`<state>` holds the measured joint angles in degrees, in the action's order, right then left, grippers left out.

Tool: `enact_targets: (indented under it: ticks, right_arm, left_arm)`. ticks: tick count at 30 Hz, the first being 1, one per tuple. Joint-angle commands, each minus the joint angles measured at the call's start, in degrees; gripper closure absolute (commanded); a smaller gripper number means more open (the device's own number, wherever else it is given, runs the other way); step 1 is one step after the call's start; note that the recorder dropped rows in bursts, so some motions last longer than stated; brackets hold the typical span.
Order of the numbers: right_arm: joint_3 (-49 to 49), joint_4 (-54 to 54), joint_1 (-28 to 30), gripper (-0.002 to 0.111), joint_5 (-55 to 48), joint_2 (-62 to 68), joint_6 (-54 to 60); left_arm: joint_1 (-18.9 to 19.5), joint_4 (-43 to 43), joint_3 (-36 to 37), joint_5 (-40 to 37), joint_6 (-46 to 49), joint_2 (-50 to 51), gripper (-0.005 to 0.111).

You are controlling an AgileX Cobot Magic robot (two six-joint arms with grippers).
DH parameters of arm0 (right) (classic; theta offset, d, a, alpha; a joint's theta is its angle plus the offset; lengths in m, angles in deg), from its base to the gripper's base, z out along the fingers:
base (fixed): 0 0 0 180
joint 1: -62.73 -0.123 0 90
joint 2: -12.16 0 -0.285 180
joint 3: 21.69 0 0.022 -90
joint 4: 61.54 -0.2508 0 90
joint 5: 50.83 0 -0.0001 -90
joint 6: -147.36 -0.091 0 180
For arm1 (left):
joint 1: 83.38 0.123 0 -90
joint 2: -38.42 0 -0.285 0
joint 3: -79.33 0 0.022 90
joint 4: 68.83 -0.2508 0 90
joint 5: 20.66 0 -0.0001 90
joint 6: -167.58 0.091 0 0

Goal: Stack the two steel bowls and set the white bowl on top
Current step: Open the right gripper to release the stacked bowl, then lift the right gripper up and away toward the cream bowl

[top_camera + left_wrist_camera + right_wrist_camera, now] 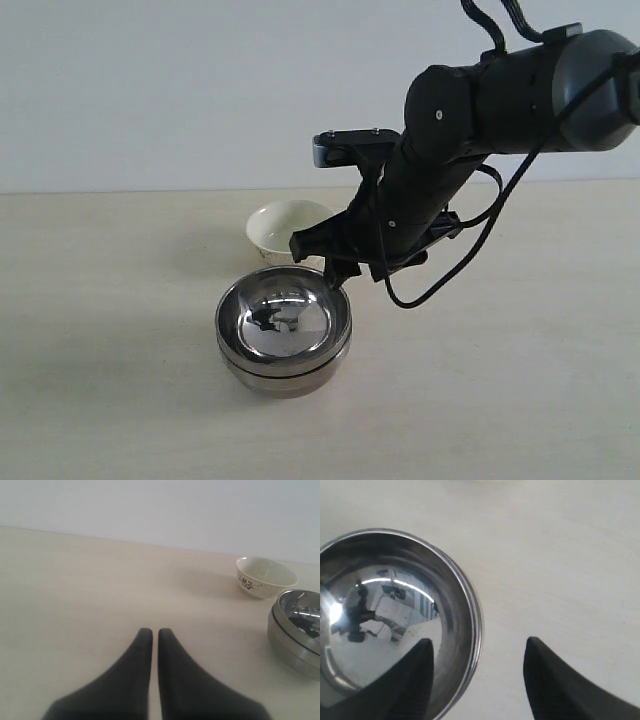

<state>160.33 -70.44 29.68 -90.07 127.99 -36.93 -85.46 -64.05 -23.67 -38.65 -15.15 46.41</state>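
Matte black right gripper (480, 641) stands wide, its tapered fingers straddling the rim of the mirror-bright steel bowls (283, 325), nested on the pale table (120, 400). Just behind sits the glazed white bowl (282, 222). Left gripper (155, 631) is closed, empty.

1. The two steel bowls (284, 335) sit nested, one inside the other, on the table (110, 300), just below the middle of the exterior frame.
2. The small bowl (283, 226) stands behind the stack, near it but apart.
3. The right arm (500, 100) enters from the upper right and slants down to the stack's right rim.
4. The right gripper (480, 640) straddles that rim, with one finger over the inside of the upper bowl and the other outside it.
5. The left gripper (150, 632) is over the table, well apart from all the bowls.
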Motion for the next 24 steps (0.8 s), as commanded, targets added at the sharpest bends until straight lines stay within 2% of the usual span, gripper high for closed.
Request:
enact_targets:
  ticks: [1,10,24]
  right_arm:
    - [0.3,1.6,-0.1,0.06,-0.6,-0.9,-0.6]
    - [-1.3,3.7,-0.1,0.06,-0.5,-2.5,-1.6]
    - [-9.6,8.9,-0.1,0.06,1.3,-9.0,-3.4]
  left_arm:
    - [0.2,0.2,0.2,0.2,0.2,-0.2,0.103]
    - [0.2,0.2,0.2,0.2,0.2,-0.2,0.103]
    - [0.2,0.2,0.2,0.2,0.2,-0.2,0.103]
